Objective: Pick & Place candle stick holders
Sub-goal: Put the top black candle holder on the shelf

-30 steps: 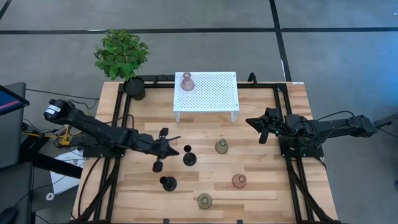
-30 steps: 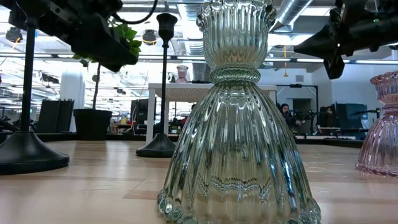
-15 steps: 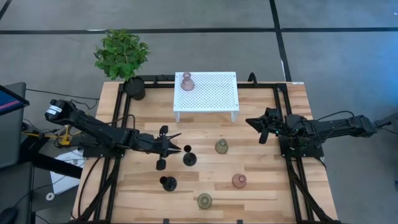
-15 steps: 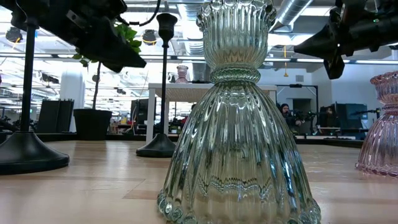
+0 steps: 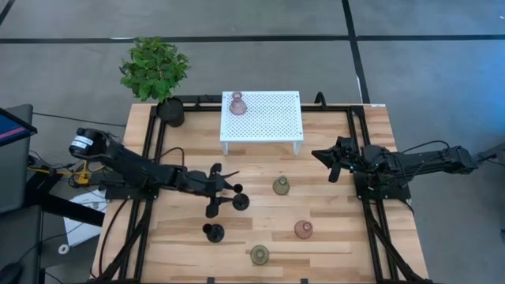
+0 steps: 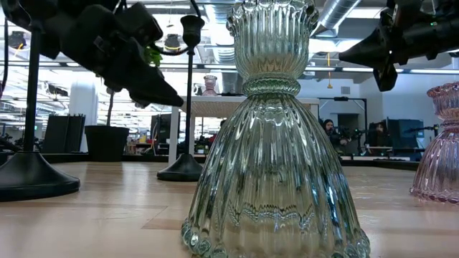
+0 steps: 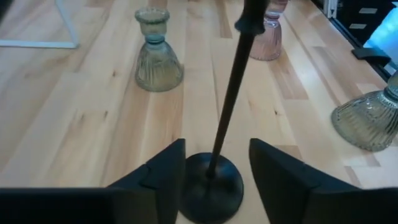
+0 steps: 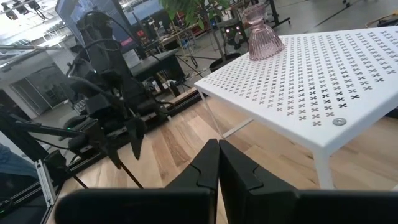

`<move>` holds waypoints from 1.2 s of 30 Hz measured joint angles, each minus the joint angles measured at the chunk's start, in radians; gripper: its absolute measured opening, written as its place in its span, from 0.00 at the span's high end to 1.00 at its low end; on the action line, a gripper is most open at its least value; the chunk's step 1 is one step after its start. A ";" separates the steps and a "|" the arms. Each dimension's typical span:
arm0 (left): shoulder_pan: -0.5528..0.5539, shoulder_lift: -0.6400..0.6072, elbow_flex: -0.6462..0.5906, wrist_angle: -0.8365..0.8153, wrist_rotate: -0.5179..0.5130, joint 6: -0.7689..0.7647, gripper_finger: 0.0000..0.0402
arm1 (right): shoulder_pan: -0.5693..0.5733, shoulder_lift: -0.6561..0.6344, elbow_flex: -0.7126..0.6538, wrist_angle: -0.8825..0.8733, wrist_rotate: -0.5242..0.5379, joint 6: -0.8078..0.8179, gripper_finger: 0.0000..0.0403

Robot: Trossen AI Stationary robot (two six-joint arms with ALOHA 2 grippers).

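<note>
My left gripper is open at the black candle stick holder in the table's middle. In the left wrist view its fingers stand on either side of the thin stem, well above the round base, and touch nothing that I can see. A second black holder stands nearer the front edge. Two olive glass holders and a pink one stand on their bases on the wood. Another pink holder stands on the white perforated stand. My right gripper waits shut at the right side.
A potted plant in a black pot stands at the table's far left corner. Black frame rails run along both sides of the table. Bare wood lies between the stand and the holders.
My left gripper has gone toward the table's right edge, up to the black holder in the middle, so that its fingers now reach the stem. In the low view it has also tipped downward. The holders have stayed where they were.
</note>
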 joint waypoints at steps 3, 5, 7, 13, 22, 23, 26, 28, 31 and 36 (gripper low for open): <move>0.000 0.029 0.000 0.024 0.000 -0.051 0.48 | 0.000 0.000 0.000 0.000 0.000 0.000 1.00; 0.000 0.044 0.000 0.033 0.000 -0.071 0.45 | 0.000 0.000 0.000 0.000 0.000 0.000 1.00; 0.000 0.055 0.000 0.054 0.000 -0.073 0.42 | 0.000 0.000 0.000 0.000 0.000 0.000 1.00; 0.000 0.057 0.000 0.079 -0.001 -0.073 0.38 | 0.000 0.000 0.000 0.000 0.000 0.000 1.00; 0.003 0.134 0.000 0.159 -0.008 -0.097 0.38 | 0.000 0.000 0.000 0.000 0.000 0.000 1.00; 0.003 0.151 0.000 0.184 -0.007 -0.099 0.38 | 0.000 0.000 0.000 0.000 0.000 0.000 1.00; 0.003 0.189 0.000 0.259 -0.008 -0.100 0.38 | 0.000 0.000 0.000 0.000 0.000 0.000 1.00; 0.003 0.208 0.000 0.289 -0.008 -0.100 0.38 | 0.000 0.000 0.000 0.000 0.000 0.000 1.00; 0.003 0.215 0.000 0.298 -0.008 -0.100 0.38 | 0.000 0.000 0.000 0.000 0.000 0.000 1.00; 0.002 0.215 0.000 0.299 -0.008 -0.100 0.43 | 0.000 0.000 0.000 0.000 0.000 0.000 1.00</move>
